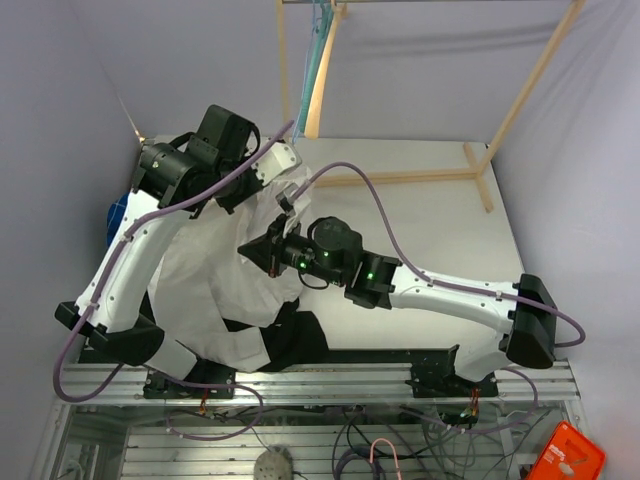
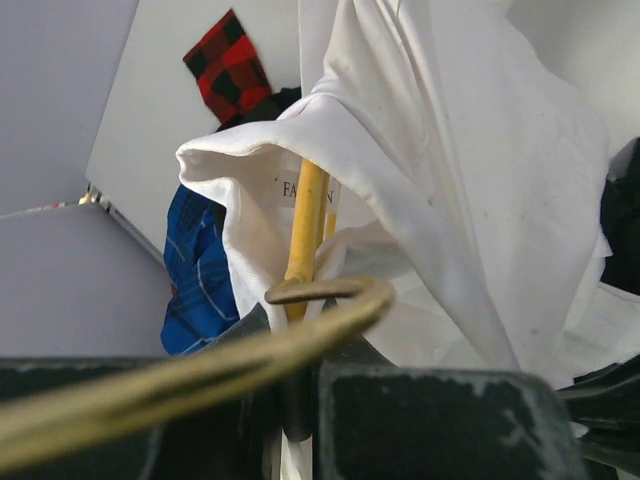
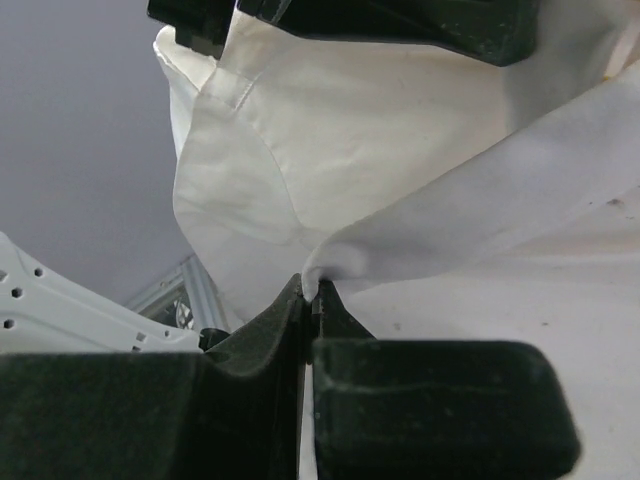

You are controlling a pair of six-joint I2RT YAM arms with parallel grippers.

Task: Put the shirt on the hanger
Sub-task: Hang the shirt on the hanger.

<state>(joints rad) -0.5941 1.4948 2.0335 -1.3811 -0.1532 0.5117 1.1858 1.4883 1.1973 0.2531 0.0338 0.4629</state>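
The white shirt point(image 1: 215, 285) hangs from my raised left gripper point(image 1: 238, 191) down to the table's near left. In the left wrist view its collar point(image 2: 260, 150) drapes over the yellow hanger point(image 2: 305, 225), whose neck rises into the collar. The hanger's hook point(image 2: 330, 290) curves across my left gripper point(image 2: 298, 400), which is shut on the hanger wire. My right gripper point(image 1: 264, 250) sits at the shirt's right side. Seen from the right wrist, this gripper point(image 3: 314, 288) is shut on a pinched fold of the shirt point(image 3: 330, 150). One of the hanger's arms shows in the collar opening.
A wooden rack point(image 1: 478, 172) stands at the back of the table point(image 1: 430, 210), with a teal hanger point(image 1: 318, 45) on its top bar. A black garment point(image 1: 295, 340) lies under the shirt at the near edge. Blue plaid cloth point(image 2: 195, 270) and red plaid cloth point(image 2: 230, 65) lie left.
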